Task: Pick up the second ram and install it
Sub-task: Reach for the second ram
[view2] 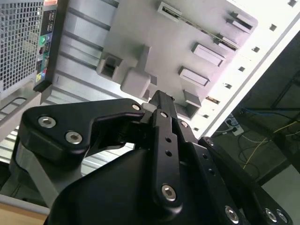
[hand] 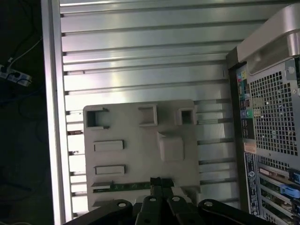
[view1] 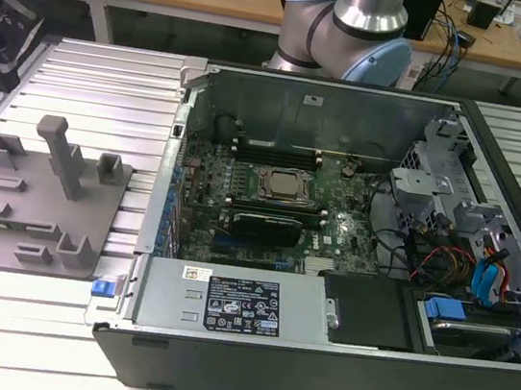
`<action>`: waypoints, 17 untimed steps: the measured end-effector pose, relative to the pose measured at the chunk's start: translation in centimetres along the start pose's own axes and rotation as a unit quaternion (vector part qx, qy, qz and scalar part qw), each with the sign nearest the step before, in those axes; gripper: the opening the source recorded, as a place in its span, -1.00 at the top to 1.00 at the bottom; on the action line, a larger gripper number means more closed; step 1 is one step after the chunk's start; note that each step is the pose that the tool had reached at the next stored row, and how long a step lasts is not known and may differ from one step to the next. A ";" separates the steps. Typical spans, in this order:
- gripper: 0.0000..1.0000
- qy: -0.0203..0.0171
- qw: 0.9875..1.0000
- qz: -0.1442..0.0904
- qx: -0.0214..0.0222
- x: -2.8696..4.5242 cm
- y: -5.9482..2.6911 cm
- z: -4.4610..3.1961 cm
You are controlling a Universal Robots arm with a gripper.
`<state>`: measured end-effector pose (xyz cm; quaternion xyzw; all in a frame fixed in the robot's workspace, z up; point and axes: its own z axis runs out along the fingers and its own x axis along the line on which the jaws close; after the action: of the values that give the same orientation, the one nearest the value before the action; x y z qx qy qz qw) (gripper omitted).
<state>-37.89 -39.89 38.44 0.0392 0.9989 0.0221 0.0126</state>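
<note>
In the first wrist view, the second ram [hand: 123, 186] is a thin green stick lying in a slot along one edge of the grey holder plate [hand: 136, 154]. In the second wrist view the ram [view2: 202, 29] shows as a narrow strip near that same edge. My gripper [hand: 161, 181] hangs well above the plate with its black fingers [view2: 161, 105] pressed together and nothing between them. Its tips line up over the end of the ram's slot. In the exterior view the holder plate [view1: 40, 213] lies at the exterior view's left of the open computer case [view1: 335, 215].
The motherboard [view1: 270, 196] has a CPU socket [view1: 285, 185] with black memory slots [view1: 277, 149] on either side. A power supply [view1: 236, 303] and drive cables [view1: 482, 275] crowd the case. Grey posts [view1: 60, 155] rise from the holder plate. The case's rear panel [hand: 272, 117] borders the plate.
</note>
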 end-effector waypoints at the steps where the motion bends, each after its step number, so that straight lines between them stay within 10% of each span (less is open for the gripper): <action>1: 0.84 0.000 1.000 0.000 0.000 0.55 -0.04 0.03; 17: 0.84 0.000 1.000 0.000 0.002 2.38 -3.27 0.48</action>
<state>-40.50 -42.93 37.76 0.0395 0.9989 0.0200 0.0126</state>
